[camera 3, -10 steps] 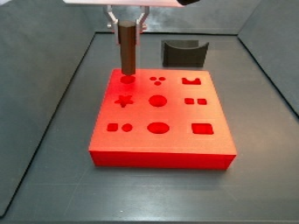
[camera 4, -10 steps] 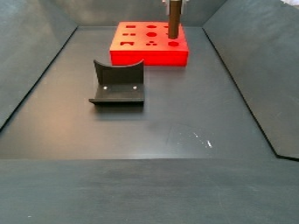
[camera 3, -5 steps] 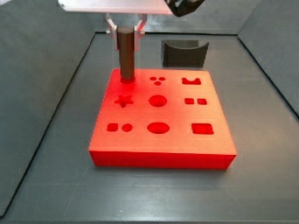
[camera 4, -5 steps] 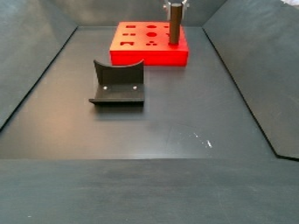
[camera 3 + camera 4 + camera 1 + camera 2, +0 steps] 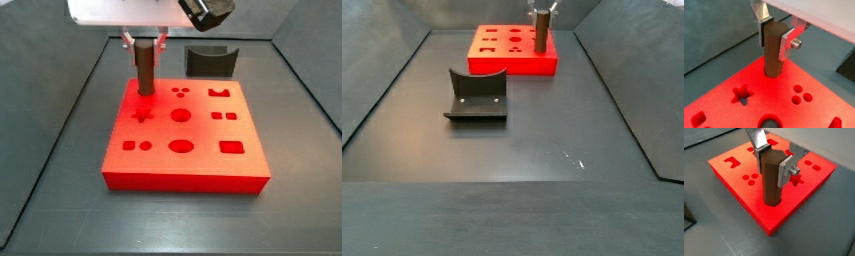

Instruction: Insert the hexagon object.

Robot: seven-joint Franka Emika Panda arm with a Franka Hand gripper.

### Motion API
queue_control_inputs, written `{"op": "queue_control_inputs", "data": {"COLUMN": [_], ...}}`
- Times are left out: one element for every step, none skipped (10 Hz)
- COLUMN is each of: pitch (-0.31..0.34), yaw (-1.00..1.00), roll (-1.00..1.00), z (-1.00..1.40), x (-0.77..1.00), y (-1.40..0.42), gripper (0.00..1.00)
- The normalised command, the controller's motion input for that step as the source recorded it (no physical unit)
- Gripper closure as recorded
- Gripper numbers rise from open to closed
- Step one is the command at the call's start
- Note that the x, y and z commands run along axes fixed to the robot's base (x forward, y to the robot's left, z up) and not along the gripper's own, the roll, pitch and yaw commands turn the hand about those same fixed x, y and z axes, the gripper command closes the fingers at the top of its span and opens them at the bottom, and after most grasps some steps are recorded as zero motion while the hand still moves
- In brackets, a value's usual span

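One peg: the hexagon object (image 5: 773, 47) stands upright, brown and faceted, with its lower end at the red block's (image 5: 187, 160) corner hole, about 10 o'clock on the block's top in a side view (image 5: 143, 72).
End effector: the end effector (image 5: 773, 159) sits over that corner and is clenched on the peg's upper part; in both wrist views the silver fingers (image 5: 789, 40) press on opposite faces.
Peg depth: the foot looks to be inside the hole mouth, with no gap showing round it (image 5: 771, 202), but most of the length is above the surface.
Step in hand: insertion, by my reading; alignment seems done and the push down is under way or about to start.
Next move: a straight descent with the peg kept vertical, then release once it bottoms out. If it binds, a small twist to match the facets may be needed.
Other holes: star (image 5: 741, 93) and three dots (image 5: 801, 95) lie near the peg, both empty.
Fixture: the fixture (image 5: 476, 95) rests on the bench (image 5: 529, 150), well apart from the block, at 1 o'clock of it in that side view.
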Motion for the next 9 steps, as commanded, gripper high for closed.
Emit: {"op": "queue_control_inputs", "data": {"pitch": [-0.243, -0.466, -0.43, -0.443, -0.373, -0.014, 0.189, 0.249, 0.286], "yaw": [0.02, 0.05, 0.02, 0.0, 0.0, 0.0, 0.0, 0.0, 0.0], "roll": [0.09, 0.18, 0.21, 0.22, 0.21, 0.18, 0.16, 0.1, 0.04], "z": [-0.31, -0.25, -0.27, -0.21, -0.36, -0.5, -0.72, -0.65, -0.6], "x": [-0.01, -0.39, -0.25, -0.19, -0.18, 0.0, 0.2, 0.07, 0.0], "y": [0.0, 0.0, 0.0, 0.0, 0.0, 0.0, -0.09, -0.13, -0.17], "gripper": [1.0, 1.0, 1.0, 1.0, 1.0, 1.0, 1.0, 1.0, 1.0]}}
